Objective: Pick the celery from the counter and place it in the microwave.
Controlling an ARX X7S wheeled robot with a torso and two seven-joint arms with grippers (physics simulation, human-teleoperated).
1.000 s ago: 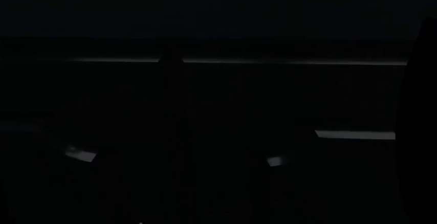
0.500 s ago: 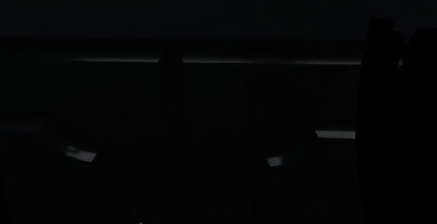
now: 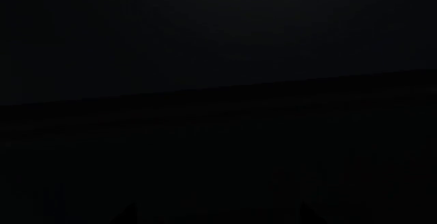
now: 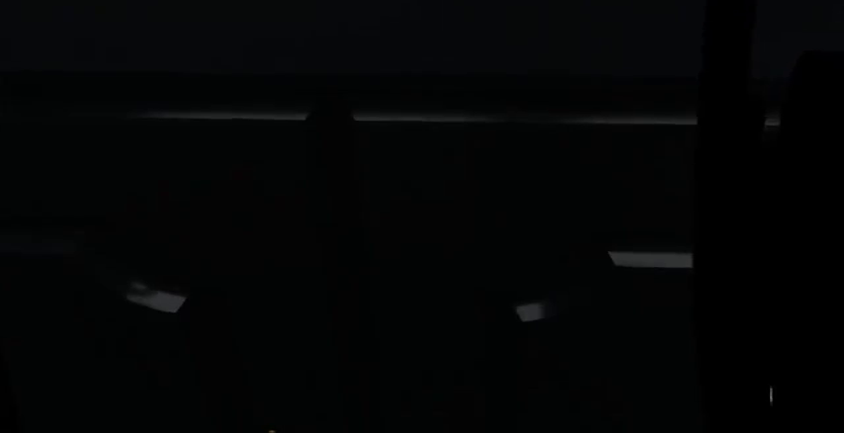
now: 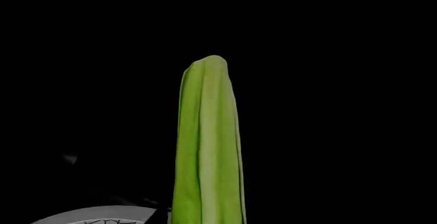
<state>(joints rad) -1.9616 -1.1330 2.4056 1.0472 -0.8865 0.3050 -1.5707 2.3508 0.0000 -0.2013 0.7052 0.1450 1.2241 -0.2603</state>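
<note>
The scene is almost black. In the right wrist view the celery shows as light-green ribbed stalks rising from the frame's edge where my right gripper's jaws sit. It stands straight out against darkness, and its leafy end and the fingers are hidden. In the head view a tall dark shape stands at the right, reaching the top edge. My left gripper shows only as two faint fingertips set wide apart, with nothing between them. The microwave and the counter cannot be made out.
A round grey plate rim shows beside the celery's base. The head view holds a thin pale horizontal line, a pale strip at the right and two small pale patches.
The tall dark shape at the right of the head view has come in from the right edge and risen. It now reaches the top of the frame and covers more of the pale lines.
</note>
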